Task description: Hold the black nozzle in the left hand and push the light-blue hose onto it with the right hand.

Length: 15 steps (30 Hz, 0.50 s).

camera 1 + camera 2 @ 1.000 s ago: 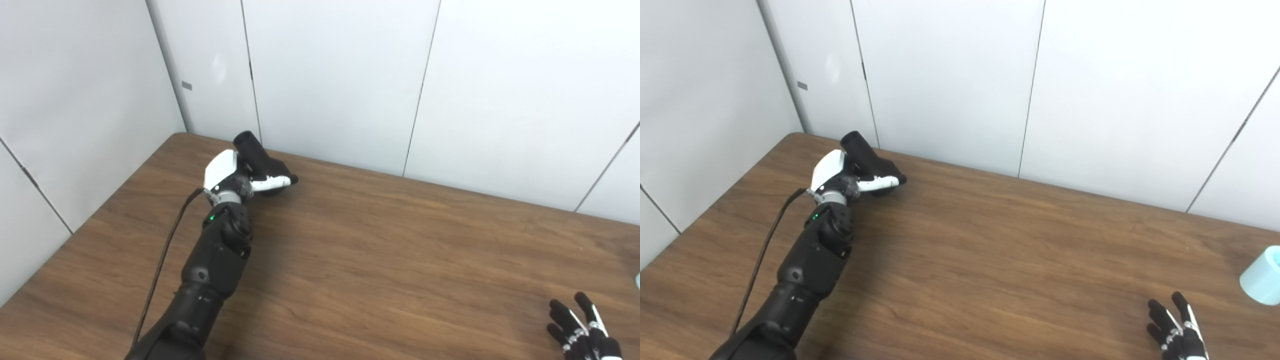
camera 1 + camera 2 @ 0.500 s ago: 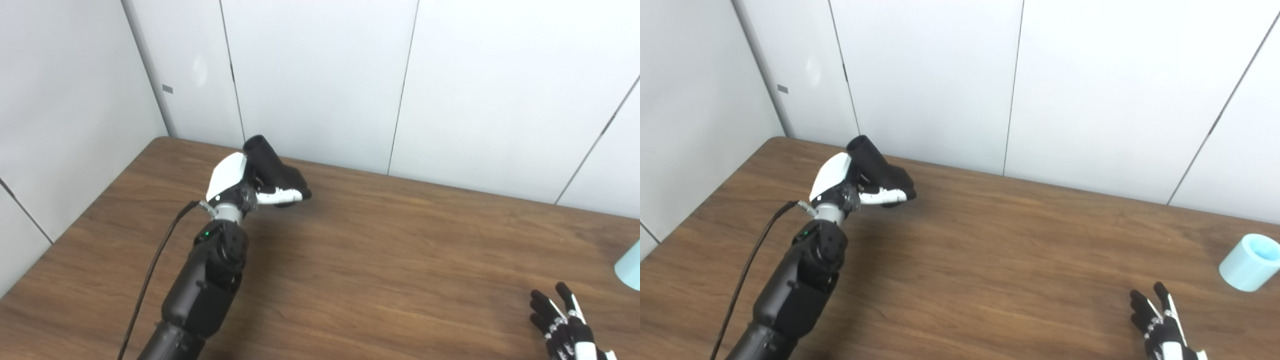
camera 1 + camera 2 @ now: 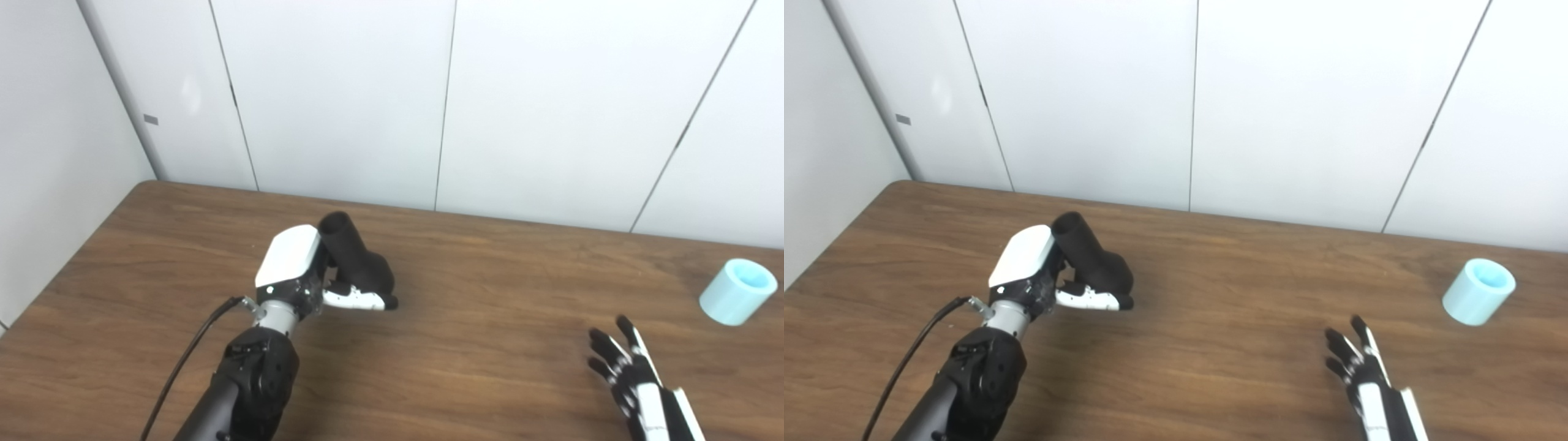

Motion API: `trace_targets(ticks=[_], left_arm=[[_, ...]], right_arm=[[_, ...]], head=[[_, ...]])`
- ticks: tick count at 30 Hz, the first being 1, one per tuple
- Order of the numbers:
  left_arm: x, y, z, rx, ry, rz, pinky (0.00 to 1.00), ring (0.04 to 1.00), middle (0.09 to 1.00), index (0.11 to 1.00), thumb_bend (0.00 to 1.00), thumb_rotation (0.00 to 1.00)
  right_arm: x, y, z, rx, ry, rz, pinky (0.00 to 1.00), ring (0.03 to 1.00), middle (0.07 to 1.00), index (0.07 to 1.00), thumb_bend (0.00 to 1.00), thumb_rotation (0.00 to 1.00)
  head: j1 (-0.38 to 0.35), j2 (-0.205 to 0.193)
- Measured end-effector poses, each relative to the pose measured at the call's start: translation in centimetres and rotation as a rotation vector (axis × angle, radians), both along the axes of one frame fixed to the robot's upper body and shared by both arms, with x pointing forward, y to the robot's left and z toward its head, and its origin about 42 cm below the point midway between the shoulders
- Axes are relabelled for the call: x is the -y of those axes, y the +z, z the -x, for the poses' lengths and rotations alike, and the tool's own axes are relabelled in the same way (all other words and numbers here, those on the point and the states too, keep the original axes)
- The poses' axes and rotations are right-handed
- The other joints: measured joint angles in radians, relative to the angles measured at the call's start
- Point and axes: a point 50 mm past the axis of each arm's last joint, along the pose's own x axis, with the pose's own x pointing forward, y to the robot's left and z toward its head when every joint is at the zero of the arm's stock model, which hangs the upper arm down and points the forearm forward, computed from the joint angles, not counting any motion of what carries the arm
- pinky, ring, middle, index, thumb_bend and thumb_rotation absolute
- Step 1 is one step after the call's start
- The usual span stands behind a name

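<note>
Left hand (image 3: 306,275) grips the black nozzle (image 3: 355,260); right hand (image 3: 631,373) is spread and holds nothing, near the light-blue hose (image 3: 738,299) by the tabletop's (image 3: 490,343) right edge.

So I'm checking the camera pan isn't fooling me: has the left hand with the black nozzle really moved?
Yes. The left hand, shut on the black nozzle, has pulled away from the table's back-left corner toward the middle.

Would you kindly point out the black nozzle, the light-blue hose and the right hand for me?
black nozzle (image 3: 343,242): left eye view, on its upper tube, above the left hand's grip.
light-blue hose (image 3: 1473,303): right eye view, on its outer side wall.
right hand (image 3: 1356,361): right eye view, on the spread fingers.
</note>
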Motion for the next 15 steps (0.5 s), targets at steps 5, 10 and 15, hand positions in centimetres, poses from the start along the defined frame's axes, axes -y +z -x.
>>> trace_targets(ticks=[5, 10, 15], left_arm=[[2.4, -2.0, 2.2, 0.009, -0.096, -0.096, 0.50, 0.525, 0.478, 0.491, 0.53, 0.00], [5.2, -3.5, 3.2, 0.000, -0.166, -0.085, 0.52, 0.530, 0.474, 0.494, 0.52, 0.00], [7.7, -4.7, 4.8, -0.011, -0.233, -0.079, 0.53, 0.535, 0.465, 0.498, 0.53, 0.00]], right_arm=[[0.1, 0.4, -0.3, 0.000, -0.019, 0.010, 0.83, 0.897, 0.881, 0.951, 0.49, 1.00], [0.3, 1.5, -1.1, 0.033, -0.030, 0.016, 0.84, 0.898, 0.881, 0.947, 0.52, 1.00], [0.9, 1.9, -1.4, 0.029, -0.047, 0.034, 0.82, 0.869, 0.859, 0.922, 0.53, 1.00]], head=[[-0.041, 0.014], [-0.072, 0.026], [-0.101, 0.040]])
